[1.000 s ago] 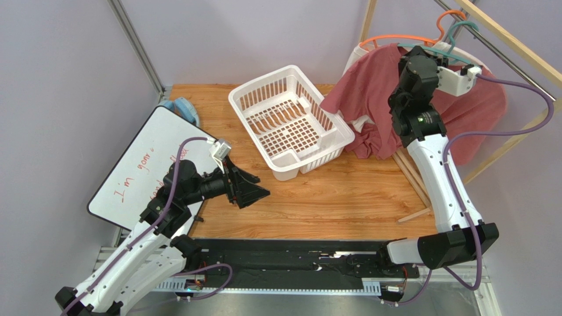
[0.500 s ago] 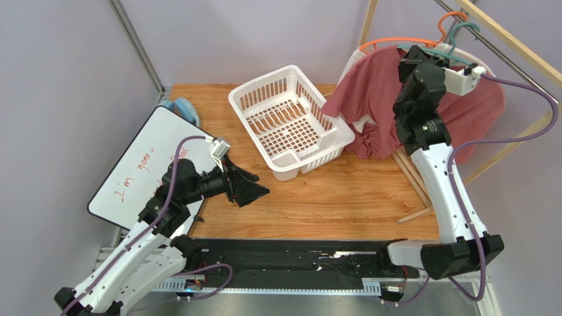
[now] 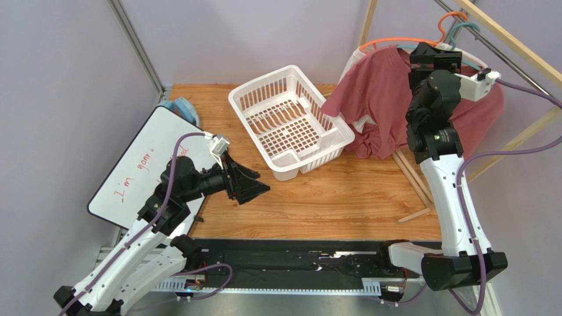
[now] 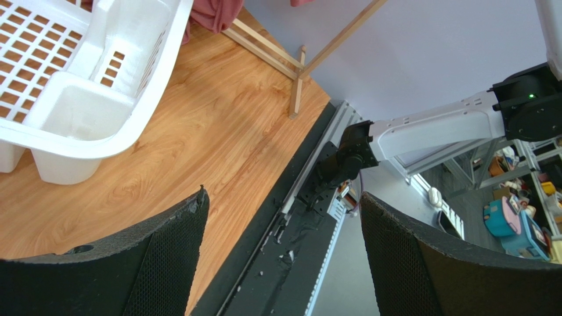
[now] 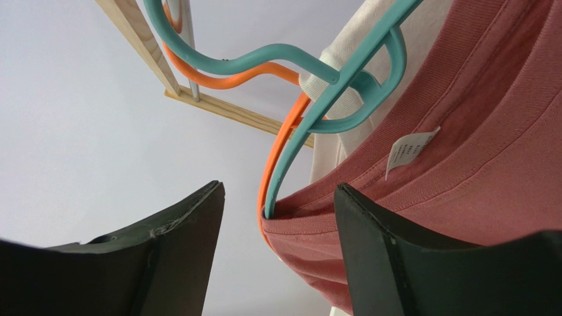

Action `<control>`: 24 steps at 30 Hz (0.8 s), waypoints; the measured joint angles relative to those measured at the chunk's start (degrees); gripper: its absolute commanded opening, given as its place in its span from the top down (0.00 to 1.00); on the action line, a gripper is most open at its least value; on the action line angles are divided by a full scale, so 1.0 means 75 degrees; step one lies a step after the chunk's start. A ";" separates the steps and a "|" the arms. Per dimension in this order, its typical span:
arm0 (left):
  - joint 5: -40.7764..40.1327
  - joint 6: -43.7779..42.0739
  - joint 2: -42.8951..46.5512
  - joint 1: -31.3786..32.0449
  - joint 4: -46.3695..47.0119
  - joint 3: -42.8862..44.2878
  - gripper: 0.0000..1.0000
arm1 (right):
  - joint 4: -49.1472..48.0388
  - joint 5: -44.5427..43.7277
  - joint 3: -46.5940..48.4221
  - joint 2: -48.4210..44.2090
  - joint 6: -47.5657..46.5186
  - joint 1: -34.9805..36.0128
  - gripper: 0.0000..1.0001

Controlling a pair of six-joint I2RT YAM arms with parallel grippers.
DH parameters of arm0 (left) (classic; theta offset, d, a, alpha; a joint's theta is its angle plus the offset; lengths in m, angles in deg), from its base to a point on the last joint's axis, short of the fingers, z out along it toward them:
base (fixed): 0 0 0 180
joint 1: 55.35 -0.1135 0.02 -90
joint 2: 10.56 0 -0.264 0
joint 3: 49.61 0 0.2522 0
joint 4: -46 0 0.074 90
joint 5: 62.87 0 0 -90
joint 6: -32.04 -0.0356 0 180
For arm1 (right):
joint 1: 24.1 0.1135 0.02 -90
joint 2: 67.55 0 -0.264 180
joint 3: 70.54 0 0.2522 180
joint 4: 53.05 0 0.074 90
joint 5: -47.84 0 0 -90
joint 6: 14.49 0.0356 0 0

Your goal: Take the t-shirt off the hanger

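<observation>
The dusty-red t-shirt (image 3: 373, 92) hangs on the teal hanger (image 3: 462, 27) at the back right, its lower part drooping toward the table. My right gripper (image 3: 432, 52) is raised at the shirt's neck and stands open. In the right wrist view the collar of the t-shirt (image 5: 475, 131) and one arm of the teal hanger (image 5: 343, 79) sit between the spread fingers of the right gripper (image 5: 278, 187), nothing pinched. My left gripper (image 3: 260, 191) hovers high over the table's left side, open and empty (image 4: 282, 197).
An orange hanger (image 3: 389, 41) with a white shirt (image 5: 343, 141) hangs behind the teal one on the wooden rack (image 3: 521, 52). A white plastic basket (image 3: 290, 122) stands mid-table. A whiteboard (image 3: 138, 164) lies at the left, rack struts (image 3: 412, 178) at the right.
My right gripper has risen and shifted right toward the hanger's neck, and its jaws have gone from shut to open. The left arm has barely moved.
</observation>
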 measured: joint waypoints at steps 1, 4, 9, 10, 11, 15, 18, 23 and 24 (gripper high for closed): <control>0.0000 -0.0003 0.0003 0.0000 0.0029 0.0000 0.12 | 0.0082 0.0087 0.0035 0.0026 -0.0003 -0.0032 0.31; -0.0009 -0.0055 0.0006 0.0000 0.0058 0.0000 0.12 | 0.0184 0.0533 0.0195 0.0143 0.0035 -0.0143 0.32; -0.0058 -0.0117 0.0023 0.0000 0.0067 0.0000 0.12 | 0.0187 0.1058 0.0213 0.0300 0.0300 -0.0358 0.42; -0.0058 -0.0117 0.0038 0.0006 0.0076 0.0000 0.12 | 0.0172 0.1151 0.0213 0.0344 0.0385 -0.0399 0.42; -0.0061 -0.0117 0.0050 0.0015 0.0087 0.0000 0.12 | 0.0137 0.1250 0.0213 0.0408 0.0495 -0.0434 0.42; -0.0082 -0.0122 0.0079 0.0076 0.0087 0.0000 0.12 | -0.0082 0.1568 0.0213 0.0740 0.0842 -0.0481 0.47; -0.0119 -0.0137 0.0087 0.0114 0.0087 0.0000 0.12 | -0.0166 0.1757 0.0213 0.0947 0.1008 -0.0481 0.62; -0.0195 -0.0166 0.0090 0.0163 0.0087 0.0000 0.12 | -0.0321 0.1851 0.0187 0.0968 0.1303 -0.0481 0.65; -0.0201 -0.0166 0.0090 0.0166 0.0087 0.0000 0.12 | -0.0341 0.1848 0.0184 0.0950 0.1309 -0.0481 0.65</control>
